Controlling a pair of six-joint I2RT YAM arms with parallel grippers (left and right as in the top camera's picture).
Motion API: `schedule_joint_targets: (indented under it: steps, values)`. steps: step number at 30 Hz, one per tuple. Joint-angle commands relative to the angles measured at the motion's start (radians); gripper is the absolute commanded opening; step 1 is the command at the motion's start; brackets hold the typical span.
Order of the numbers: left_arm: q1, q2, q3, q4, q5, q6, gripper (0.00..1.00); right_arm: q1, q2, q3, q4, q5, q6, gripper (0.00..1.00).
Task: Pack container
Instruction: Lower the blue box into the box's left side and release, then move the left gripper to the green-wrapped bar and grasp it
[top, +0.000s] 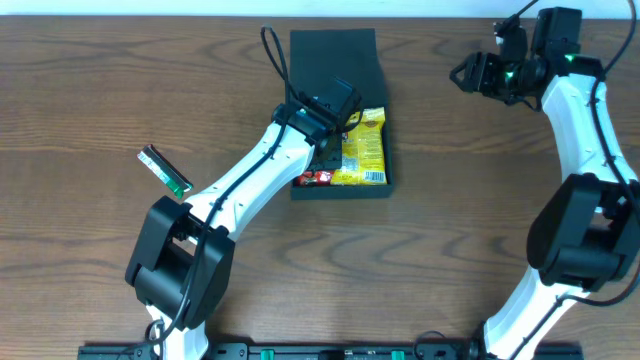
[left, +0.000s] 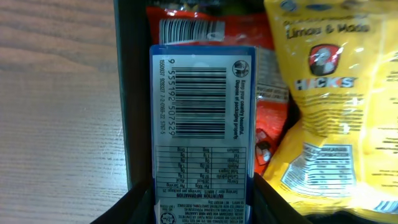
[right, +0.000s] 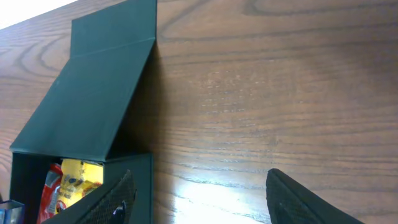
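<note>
Overhead, the left gripper (top: 335, 108) hangs over the open container (top: 333, 55) at the table's (top: 100, 80) far middle. The left wrist view shows it releasing a blue packet (left: 202, 124), best laid flat between the box wall and the yellow packet (left: 336, 93). In the right wrist view, the right gripper (right: 199, 205) is spread and empty, and should stay clear.

**Dark box, lid up**

Square cardboard container (top: 335, 60), matte teal-black, shallow-walled. Lies flat near the middle of the tabletop's (top: 100, 80) far edge. Open and partly filled, with hinged flap lid raised at a slant on the far side.
</note>
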Motion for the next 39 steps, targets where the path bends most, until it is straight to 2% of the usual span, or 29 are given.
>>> schedule_joint_targets:
  steps: [1, 2, 4, 11, 16, 23, 30, 34, 39]
  values:
    - [0.0, -0.003, -0.008, 0.002, 0.004, -0.031, 0.53, -0.004, -0.035, 0.02, -0.006, -0.004, -0.013, 0.68]
    - [0.0, -0.003, -0.008, 0.003, 0.004, -0.031, 0.61, -0.004, -0.035, 0.02, -0.006, -0.004, -0.013, 0.68]
    - [0.0, -0.003, -0.007, 0.006, 0.004, -0.03, 0.69, -0.004, -0.035, 0.02, -0.006, -0.004, -0.013, 0.68]
    - [0.001, -0.017, 0.034, 0.001, -0.025, -0.014, 0.67, -0.004, -0.035, 0.02, -0.006, -0.004, -0.013, 0.68]
    - [0.022, -0.064, 0.08, -0.042, -0.19, -0.024, 0.67, -0.004, -0.035, 0.02, -0.006, -0.004, -0.013, 0.68]
    - [0.233, -0.124, 0.08, -0.17, -0.235, -0.128, 0.67, -0.004, -0.035, 0.02, -0.006, -0.004, -0.014, 0.68]
    - [0.462, -0.125, 0.043, -0.312, -0.178, -0.229, 0.68, -0.004, -0.035, 0.02, -0.006, -0.004, -0.017, 0.68]
    - [0.555, -0.126, -0.031, -0.31, -0.132, -0.272, 0.67, -0.004, -0.035, 0.02, -0.006, -0.004, -0.033, 0.68]
    - [0.612, -0.126, -0.14, -0.212, -0.126, -0.243, 0.7, -0.004, -0.035, 0.02, -0.006, -0.004, -0.042, 0.69]
